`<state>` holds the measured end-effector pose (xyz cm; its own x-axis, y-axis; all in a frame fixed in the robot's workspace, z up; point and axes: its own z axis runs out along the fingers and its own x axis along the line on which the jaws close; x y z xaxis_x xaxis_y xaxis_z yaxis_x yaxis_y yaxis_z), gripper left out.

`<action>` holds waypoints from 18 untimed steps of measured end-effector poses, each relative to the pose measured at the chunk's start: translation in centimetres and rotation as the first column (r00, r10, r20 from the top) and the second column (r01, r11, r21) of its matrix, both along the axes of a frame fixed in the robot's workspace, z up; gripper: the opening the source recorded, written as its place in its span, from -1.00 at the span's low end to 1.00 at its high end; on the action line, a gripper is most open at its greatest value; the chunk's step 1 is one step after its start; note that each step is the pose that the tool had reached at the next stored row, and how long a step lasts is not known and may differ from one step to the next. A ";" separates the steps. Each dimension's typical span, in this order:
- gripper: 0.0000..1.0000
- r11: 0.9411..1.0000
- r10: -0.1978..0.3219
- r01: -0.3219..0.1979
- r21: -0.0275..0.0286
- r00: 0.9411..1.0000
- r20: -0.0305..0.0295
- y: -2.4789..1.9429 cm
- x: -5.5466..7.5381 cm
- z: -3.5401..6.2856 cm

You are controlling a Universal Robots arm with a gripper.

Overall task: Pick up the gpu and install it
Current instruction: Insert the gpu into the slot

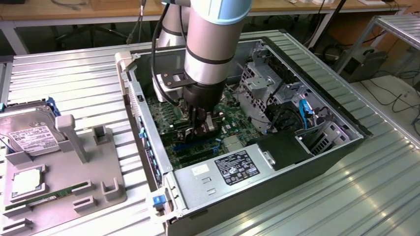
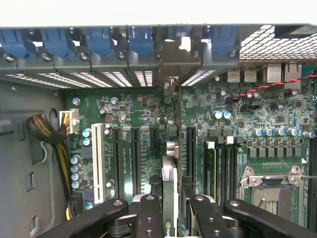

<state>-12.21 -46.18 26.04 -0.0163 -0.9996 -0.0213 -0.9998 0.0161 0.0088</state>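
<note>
In the wrist view the gpu [image 2: 170, 186] appears edge-on as a thin green card with a silver edge, standing upright between my gripper's [image 2: 171, 218] two black fingers [image 2: 148, 215]. The gripper is shut on it. The card runs along the green motherboard [image 2: 237, 119], in line with the black expansion slots [image 2: 134, 158], and its far end reaches the rear slot openings under the blue clips [image 2: 141, 42]. Whether it sits in a slot I cannot tell. In the exterior view the gripper [image 1: 200, 129] is low inside the open computer case [image 1: 315, 162], with the gpu [image 1: 196, 136] dark beneath it.
A power supply [image 1: 229, 169] and drive cage [image 1: 262, 81] flank the motherboard inside the case. A cable bundle [image 2: 49, 136] and the CPU socket [image 2: 270, 193] lie to either side of the slots. On the exterior view's left, a grey tray [image 1: 98, 177] holds a hard drive [image 1: 29, 135] and memory stick [image 1: 46, 199].
</note>
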 end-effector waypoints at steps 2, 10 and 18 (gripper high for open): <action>-0.47 1.000 0.000 0.000 0.000 1.000 0.000 0.00 0.0 -0.01; -0.47 1.000 0.000 0.000 0.000 1.000 0.000 0.09 0.1 0.52; -0.47 1.000 -0.012 0.012 -0.001 1.000 0.000 0.07 0.1 0.05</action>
<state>-12.12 -46.10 26.09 -0.0278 -0.9994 -0.0202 -0.9996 0.0276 0.0092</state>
